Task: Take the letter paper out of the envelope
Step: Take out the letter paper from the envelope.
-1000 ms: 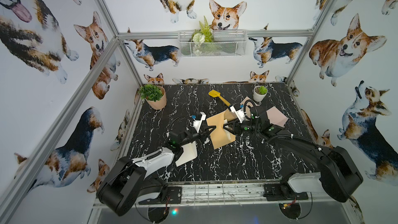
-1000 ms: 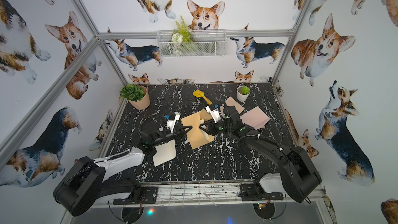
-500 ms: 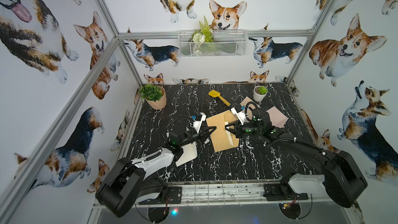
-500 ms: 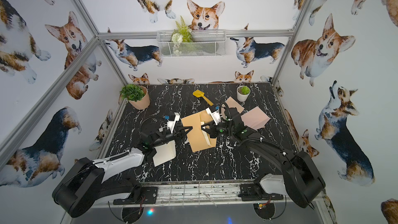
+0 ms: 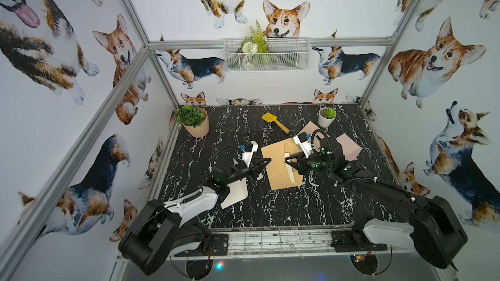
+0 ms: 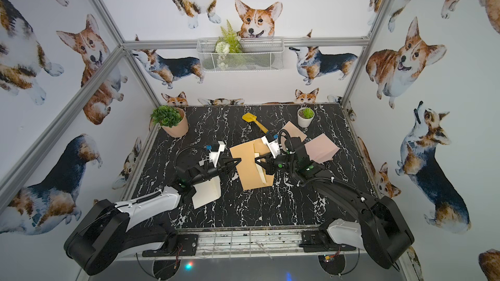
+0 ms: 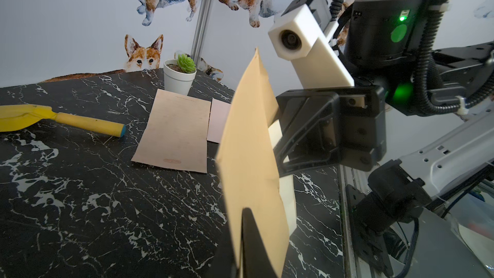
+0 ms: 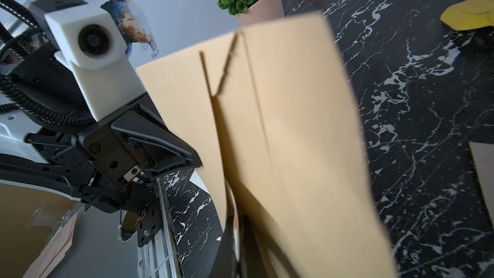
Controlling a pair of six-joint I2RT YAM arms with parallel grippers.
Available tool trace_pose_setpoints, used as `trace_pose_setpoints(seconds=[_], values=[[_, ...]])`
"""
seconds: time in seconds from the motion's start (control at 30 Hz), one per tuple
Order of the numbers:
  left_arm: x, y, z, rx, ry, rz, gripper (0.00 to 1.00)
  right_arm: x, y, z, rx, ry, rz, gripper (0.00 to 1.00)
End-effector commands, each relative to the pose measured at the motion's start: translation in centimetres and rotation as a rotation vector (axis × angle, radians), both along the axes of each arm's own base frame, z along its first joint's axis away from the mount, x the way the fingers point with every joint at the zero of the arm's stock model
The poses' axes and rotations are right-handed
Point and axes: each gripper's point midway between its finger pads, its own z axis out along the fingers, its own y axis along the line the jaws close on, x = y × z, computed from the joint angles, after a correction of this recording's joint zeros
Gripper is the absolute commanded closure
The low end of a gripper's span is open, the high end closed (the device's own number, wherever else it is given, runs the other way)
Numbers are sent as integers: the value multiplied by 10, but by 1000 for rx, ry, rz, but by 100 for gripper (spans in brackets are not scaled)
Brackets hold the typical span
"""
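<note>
**One envelope, held between two pincers**

- **Item:** tan envelope, at the centre of the frame in both top views. It is raised and steeply tilted in the left wrist view.
- **Contents:** letter paper, showing as a cream strip along the envelope's right part.
- **Grips:** the left pincer is clamped on the envelope's left edge. The right pincer is closed on the upper end of the cream strip.
- **Surroundings, on the black marble tabletop:**
  - cream sheet, lower left, partly under the left arm
  - pink sheet, right of centre
  - tan sheet, above the right pincer
  - yellow shovel, above centre
  - white pot, upper right
  - terracotta pot, upper left
</note>
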Motion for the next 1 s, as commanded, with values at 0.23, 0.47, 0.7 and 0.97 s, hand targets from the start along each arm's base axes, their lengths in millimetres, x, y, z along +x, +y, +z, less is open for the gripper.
trace_pose_setpoints(seconds=[0.23,0.47,0.7,0.97], values=[[5,3,4,-4,-24,33,96,5,-18,-5,-42,-39,-73,100],[6,4,2,1,-22,42,98,8,-30,-2,-44,-56,-122,100],[7,5,2,2,-21,49,98,13,-43,2,-27,-63,-174,100],[7,5,1,4,-19,55,95,14,-49,0,-25,-57,-194,100]])
